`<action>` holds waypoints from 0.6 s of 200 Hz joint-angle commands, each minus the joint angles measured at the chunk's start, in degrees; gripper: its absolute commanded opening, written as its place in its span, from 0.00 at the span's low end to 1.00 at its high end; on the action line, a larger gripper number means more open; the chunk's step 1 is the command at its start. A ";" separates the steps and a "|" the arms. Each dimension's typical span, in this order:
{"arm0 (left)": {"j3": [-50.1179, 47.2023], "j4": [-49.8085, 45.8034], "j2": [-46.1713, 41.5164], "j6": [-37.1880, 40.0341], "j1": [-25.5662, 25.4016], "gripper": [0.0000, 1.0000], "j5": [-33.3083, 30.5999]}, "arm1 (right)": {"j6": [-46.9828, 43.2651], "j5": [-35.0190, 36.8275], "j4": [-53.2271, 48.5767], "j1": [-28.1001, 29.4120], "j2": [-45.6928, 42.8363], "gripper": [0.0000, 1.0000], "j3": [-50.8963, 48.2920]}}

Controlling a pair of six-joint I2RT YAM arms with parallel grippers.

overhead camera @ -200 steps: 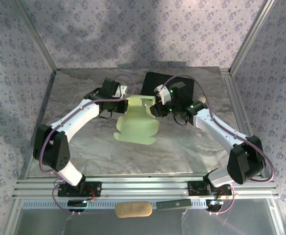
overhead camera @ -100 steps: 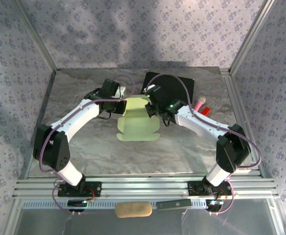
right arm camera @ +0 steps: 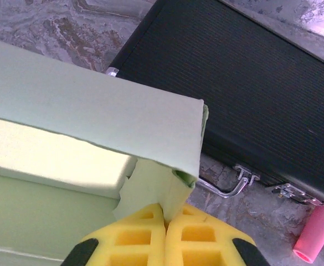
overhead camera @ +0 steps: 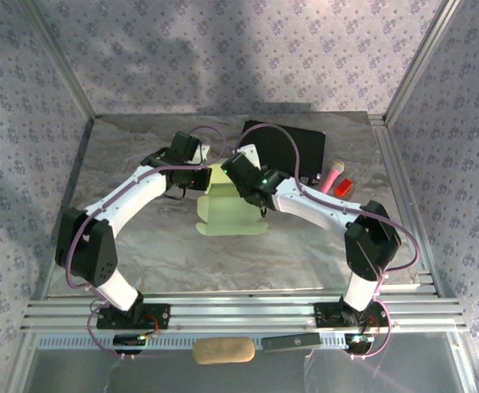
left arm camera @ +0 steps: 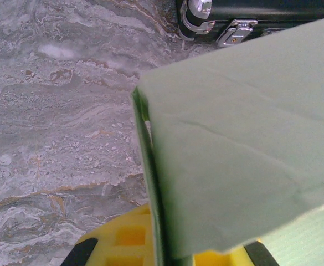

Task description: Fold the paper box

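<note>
Pinching from both sides now, the two arms have the pale yellow-green thin-card paper box (overhead camera: 232, 214) between them, toward the middle of the marbled grey desk (overhead camera: 141, 246) and a little nearer its far edge. It lies just in front of the ribbed black case with metal latches and handle (right arm camera: 234, 94).

The left pincer (left arm camera: 164, 252) is closed on the card: its yellow pads sit either side of a folded edge, with a raised panel running up and away from them, tilted off the desk. The right pincer (right arm camera: 164, 221) has its yellow pads pressed together at the tips, nipping a small curled tab at the corner of an upright wall. A pink cylinder (right arm camera: 317, 235) lies off towards the right edge, well clear of the work.

By my read this is mid-fold. One wall is standing, a corner tab is being turned inward, and the near part of the sheet lies flat on the desk, so plenty is not yet done.

The next move looks like a tuck, steering that tab inside the wall while the left side holds the panel steady. It calls for a small, gentle turn, because thin card like this creases or tears if pulled. The case sits close behind the right pincer, so there is little room to swing that way.
</note>
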 commanded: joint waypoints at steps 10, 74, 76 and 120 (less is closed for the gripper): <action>2.93 1.12 -0.93 1.40 -1.65 0.00 5.15 | -1.61 -5.38 2.70 -1.39 0.07 0.10 1.10; 3.26 0.94 -0.57 1.31 -1.86 0.00 4.84 | -3.95 -2.23 3.30 -2.12 -0.26 0.20 0.92; 3.27 0.85 -0.58 1.29 -1.80 0.00 4.81 | -3.97 -2.02 3.28 -2.11 -0.24 0.20 0.99; 3.46 0.77 -0.24 1.02 -1.86 0.00 4.28 | -3.81 2.20 3.02 -1.57 0.48 0.25 1.25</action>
